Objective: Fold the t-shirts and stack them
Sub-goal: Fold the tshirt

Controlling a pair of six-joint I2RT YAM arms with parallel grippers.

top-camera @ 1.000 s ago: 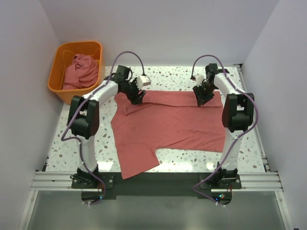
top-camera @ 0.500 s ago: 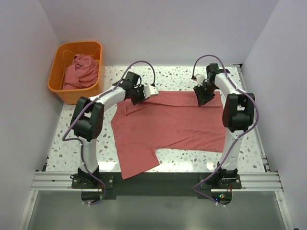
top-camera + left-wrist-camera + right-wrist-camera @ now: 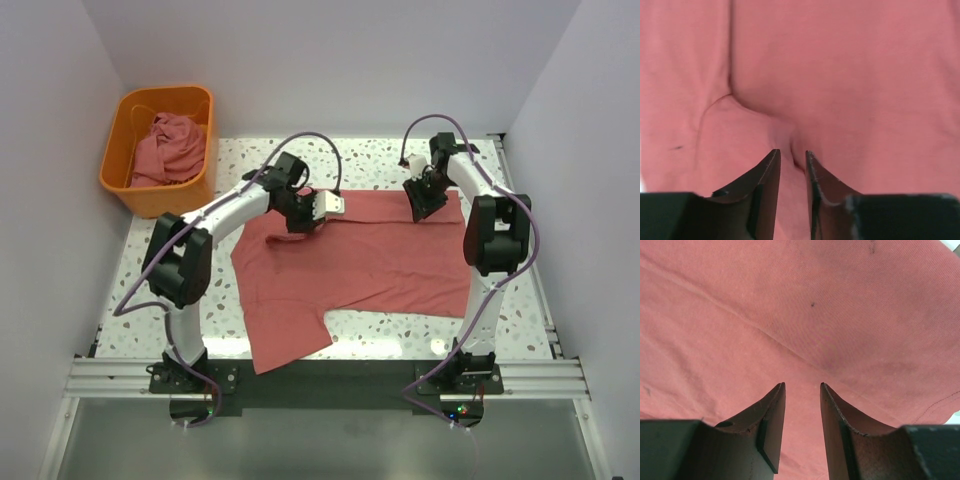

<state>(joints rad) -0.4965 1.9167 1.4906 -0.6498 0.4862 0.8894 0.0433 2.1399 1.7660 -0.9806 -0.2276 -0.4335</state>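
Both arms pinch the far side of the spread t-shirt (image 3: pixel 350 265), probably ready for a fold.
Top: shirt lies flat on the speckled table (image 3: pixel 380 160). The left gripper (image 3: pixel 298 220) is near its far-left corner and the right gripper (image 3: pixel 420 208) at the far-right edge, well apart, likely so the cloth lifts evenly. A second t-shirt (image 3: pixel 165 145) lies crumpled in the orange plastic basket (image 3: pixel 125 185), far left. Left wrist: jaws nearly together, clamped on a raised pleat of soft matte cloth. Right wrist: narrow gap with cloth running into it; looks gripped. Fine weave, one seam.

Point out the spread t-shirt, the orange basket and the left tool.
spread t-shirt (image 3: pixel 370 260), top view, middle of its body
orange basket (image 3: pixel 150 200), top view, near wall
left tool (image 3: pixel 792 151), left wrist view, midway between fingertips
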